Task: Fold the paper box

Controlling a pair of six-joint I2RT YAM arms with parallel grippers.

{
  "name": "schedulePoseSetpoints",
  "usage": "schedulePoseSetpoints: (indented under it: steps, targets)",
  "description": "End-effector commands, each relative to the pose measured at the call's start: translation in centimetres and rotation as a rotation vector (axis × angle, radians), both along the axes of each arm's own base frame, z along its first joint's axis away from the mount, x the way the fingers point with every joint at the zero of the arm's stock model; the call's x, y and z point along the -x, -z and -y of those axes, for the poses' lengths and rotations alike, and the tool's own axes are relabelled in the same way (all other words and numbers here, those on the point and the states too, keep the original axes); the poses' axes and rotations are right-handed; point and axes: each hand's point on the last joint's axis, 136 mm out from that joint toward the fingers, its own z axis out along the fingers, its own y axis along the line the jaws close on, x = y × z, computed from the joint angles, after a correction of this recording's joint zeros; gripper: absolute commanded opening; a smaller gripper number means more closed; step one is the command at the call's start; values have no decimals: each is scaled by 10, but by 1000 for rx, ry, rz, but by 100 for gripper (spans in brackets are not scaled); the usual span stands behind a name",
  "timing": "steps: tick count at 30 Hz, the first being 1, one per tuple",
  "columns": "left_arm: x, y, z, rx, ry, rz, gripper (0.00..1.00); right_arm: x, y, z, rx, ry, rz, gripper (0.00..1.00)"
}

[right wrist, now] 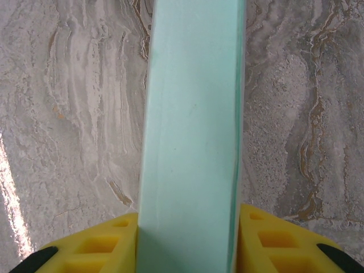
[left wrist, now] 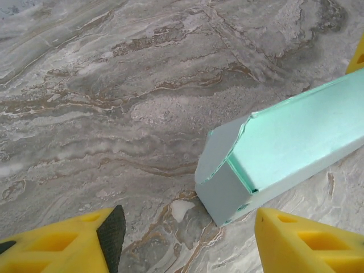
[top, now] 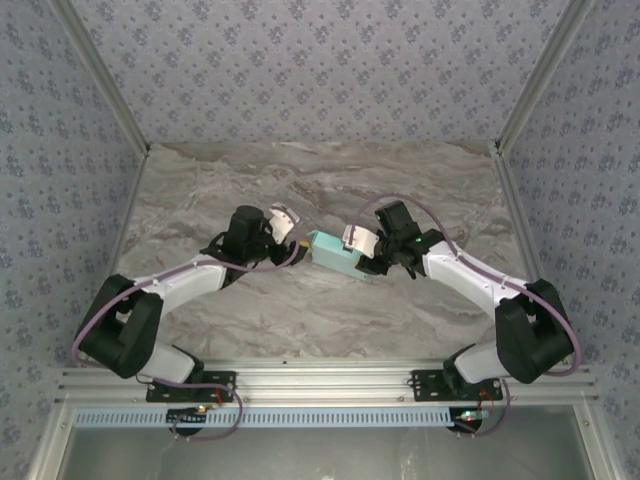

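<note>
The right claw point(right wrist: 187, 250) is closed on the paper box point(right wrist: 190, 114): its yellow fingers point(right wrist: 91, 250) press flat against the two long side walls near one end, and the turquoise body runs straight away from the wrist between them. The box is already formed into a long rectangular tube and is at about the middle of the bench point(left wrist: 85, 85), well away from every edge. Whether its underside rests on the marble or hangs just above it, I cannot tell. At the box's other end the left claw point(left wrist: 187, 239) is wide open and holds nothing, its two fingers spread to either side just short of that end. There the end flap is not yet closed and sticks out from the box. I judge the card to be very light, thin and easily dented, and its smooth faces likely to slip, so a hard squeeze at mid-span would probably buckle a wall. The better hold is close to the corners and creases, where the folds stiffen it, while the loose end is pressed gently home.
</note>
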Motion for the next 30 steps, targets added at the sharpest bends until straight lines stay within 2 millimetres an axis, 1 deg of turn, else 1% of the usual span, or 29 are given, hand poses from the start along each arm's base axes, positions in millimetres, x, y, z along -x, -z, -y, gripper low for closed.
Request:
schedulePoseSetpoints:
  steps: [1, 7, 13, 14, 18, 20, 23, 26, 30]
  targets:
    - [2, -22, 8, 36, 75, 78, 61, 12, 7, 0, 2, -18, -70, 29]
    - [-2, -21, 22, 34, 152, 84, 56, 16, 11, -2, 21, -35, -79, 29]
    - [-10, -19, 30, 31, 172, 69, 50, 18, 9, -4, 23, -47, -81, 29]
    - [-10, -19, 32, 31, 179, 64, 47, 18, 9, -4, 25, -50, -79, 29]
    - [-10, -23, 36, 30, 199, 63, 29, 20, 12, -5, 25, -54, -89, 29]
    - [-10, -22, 38, 29, 211, 55, 18, 21, 12, -5, 25, -58, -94, 28]
    - [-5, -25, 42, 37, 250, 24, 5, 21, 12, -5, 28, -45, -95, 29]
    - [2, -31, 48, 52, 274, 12, 4, 19, 13, -6, 34, -32, -92, 28]
    - [9, -37, 54, 49, 289, 8, 5, 20, 17, -13, 55, -31, -82, 28]
